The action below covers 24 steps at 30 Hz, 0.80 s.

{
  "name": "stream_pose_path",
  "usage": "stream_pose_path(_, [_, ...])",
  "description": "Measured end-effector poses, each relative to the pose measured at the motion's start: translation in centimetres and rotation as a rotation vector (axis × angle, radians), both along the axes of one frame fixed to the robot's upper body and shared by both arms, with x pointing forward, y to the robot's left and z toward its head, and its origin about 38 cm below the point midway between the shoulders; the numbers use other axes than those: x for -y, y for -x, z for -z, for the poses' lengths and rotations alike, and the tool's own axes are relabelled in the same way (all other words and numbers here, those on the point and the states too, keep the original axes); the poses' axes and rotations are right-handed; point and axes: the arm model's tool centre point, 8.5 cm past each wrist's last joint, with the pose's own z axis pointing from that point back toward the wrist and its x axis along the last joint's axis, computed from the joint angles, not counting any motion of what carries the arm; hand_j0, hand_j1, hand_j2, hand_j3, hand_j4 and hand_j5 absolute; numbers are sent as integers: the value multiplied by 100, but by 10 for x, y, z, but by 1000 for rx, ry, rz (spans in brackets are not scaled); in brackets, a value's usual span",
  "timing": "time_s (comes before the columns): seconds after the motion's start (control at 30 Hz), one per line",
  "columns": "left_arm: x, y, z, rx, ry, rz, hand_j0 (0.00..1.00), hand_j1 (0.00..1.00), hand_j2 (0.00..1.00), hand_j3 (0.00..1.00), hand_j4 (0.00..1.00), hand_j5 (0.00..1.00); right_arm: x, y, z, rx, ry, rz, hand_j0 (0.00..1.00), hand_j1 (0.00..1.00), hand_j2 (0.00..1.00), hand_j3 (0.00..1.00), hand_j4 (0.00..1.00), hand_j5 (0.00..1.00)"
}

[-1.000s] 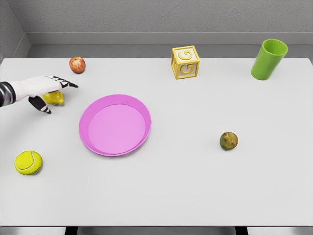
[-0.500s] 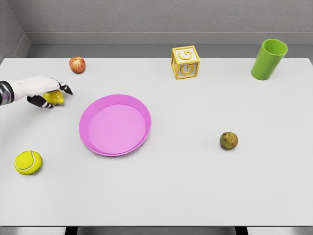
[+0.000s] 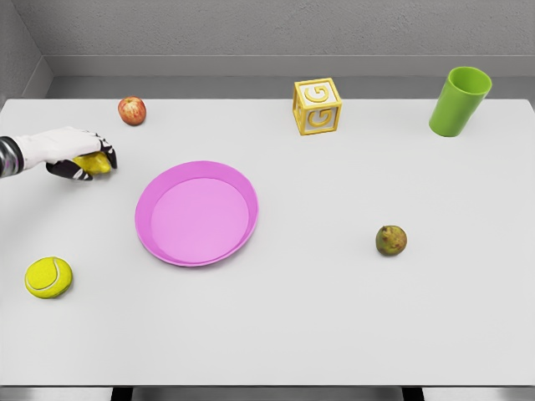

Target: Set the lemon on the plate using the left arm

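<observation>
Yellow lemon [image 3: 94, 164], frame left: we are clasping it in the left hand [image 3: 73, 152]; transfer to the plate [image 3: 197, 213] is pending.

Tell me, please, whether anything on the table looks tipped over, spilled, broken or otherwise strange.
Nothing stands out. The green cup and letter block stand upright, the pink plate lies flat and empty, and nothing is spilled. The left hand is closed on the lemon, left of the plate.

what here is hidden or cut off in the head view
- Lemon: mostly covered by the left hand; whether it is lifted off the table cannot be told.
- Left arm: cut off by the picture's left edge.
- Right arm: out of view.
</observation>
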Motion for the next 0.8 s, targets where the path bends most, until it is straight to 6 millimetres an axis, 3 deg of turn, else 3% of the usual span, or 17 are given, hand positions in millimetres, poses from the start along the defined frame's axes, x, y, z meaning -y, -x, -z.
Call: stream_pose_path(0.8, [7,-11,-33,75,18,21,52,52,52,52,52,52,0,0,0,0,0,0,100,100,100,100,100,100])
